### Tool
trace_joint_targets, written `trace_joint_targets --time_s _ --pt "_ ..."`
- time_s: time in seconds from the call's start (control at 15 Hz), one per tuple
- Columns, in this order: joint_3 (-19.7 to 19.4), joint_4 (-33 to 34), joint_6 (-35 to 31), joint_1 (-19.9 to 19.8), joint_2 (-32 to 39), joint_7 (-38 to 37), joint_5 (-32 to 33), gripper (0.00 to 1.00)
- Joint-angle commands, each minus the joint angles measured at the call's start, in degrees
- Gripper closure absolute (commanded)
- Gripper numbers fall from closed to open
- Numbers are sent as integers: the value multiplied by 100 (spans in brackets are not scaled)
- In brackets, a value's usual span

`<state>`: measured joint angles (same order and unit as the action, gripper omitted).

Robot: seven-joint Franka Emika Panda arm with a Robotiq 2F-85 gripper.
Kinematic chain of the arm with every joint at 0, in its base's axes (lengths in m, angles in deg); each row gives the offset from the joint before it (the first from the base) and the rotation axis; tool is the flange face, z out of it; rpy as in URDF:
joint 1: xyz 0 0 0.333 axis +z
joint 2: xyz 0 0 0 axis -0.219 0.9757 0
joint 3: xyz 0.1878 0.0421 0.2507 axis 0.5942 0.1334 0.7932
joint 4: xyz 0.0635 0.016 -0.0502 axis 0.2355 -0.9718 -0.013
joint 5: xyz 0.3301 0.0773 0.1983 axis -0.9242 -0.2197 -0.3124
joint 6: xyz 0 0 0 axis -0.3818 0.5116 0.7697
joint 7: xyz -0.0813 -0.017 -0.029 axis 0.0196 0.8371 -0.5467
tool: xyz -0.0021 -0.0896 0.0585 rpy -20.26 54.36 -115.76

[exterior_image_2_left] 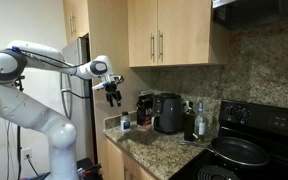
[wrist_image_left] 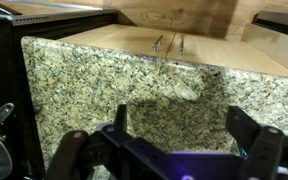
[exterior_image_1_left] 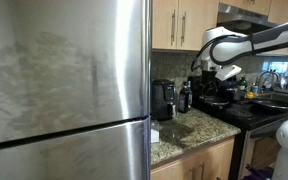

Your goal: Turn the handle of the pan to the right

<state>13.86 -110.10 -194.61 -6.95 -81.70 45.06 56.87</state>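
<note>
The pan [exterior_image_2_left: 239, 151] is small, round and dark, and it sits on the black stove [exterior_image_2_left: 269, 125] at the right in an exterior view. Its handle is hard to make out. My gripper [exterior_image_2_left: 114, 95] hangs in the air above the left end of the granite counter [exterior_image_2_left: 154, 148], well left of the pan and apart from it. It also shows in an exterior view [exterior_image_1_left: 206, 73]. In the wrist view the gripper [wrist_image_left: 182, 125] is open and empty, its two black fingers wide apart over speckled granite.
A black air fryer [exterior_image_2_left: 167, 112] stands on the counter beside a clear bottle [exterior_image_2_left: 200, 121] and small jars [exterior_image_2_left: 126, 122]. Wooden cabinets [exterior_image_2_left: 169, 35] hang above. A large steel fridge [exterior_image_1_left: 64, 90] fills the near side in an exterior view.
</note>
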Motion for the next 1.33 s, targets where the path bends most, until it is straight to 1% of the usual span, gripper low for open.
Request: trace_joint_targets --time_s 0.0,0.27,0.33,0.4,0.47,0.67,0.87,0.93,1.0,1.13,1.2,1.27 --pt "-75 16 19 100 25 -60 63 0" --pt "-75 16 19 100 25 -60 63 0" --pt "-17 16 -141 -65 154 -237 202 0" --pt "-6 75 -330 -325 421 -602 300 0" --pt "-210 111 -528 -543 718 -693 415 0" --pt "-644 284 -820 -1034 1297 -1022 685 0" --pt "-1112 706 -1233 -1509 2243 -1333 785 0" --pt "-1251 969 -1214 -1557 2524 -1421 633 0" --pt "-1179 418 -1192 -1369 1833 -1215 740 0" --pt "-1366 748 -1251 -1467 2327 -1302 733 0" --pt "-1387 851 -1251 -1465 2461 -1340 731 0" --pt "-1353 950 -1280 -1488 2647 -1422 873 0"
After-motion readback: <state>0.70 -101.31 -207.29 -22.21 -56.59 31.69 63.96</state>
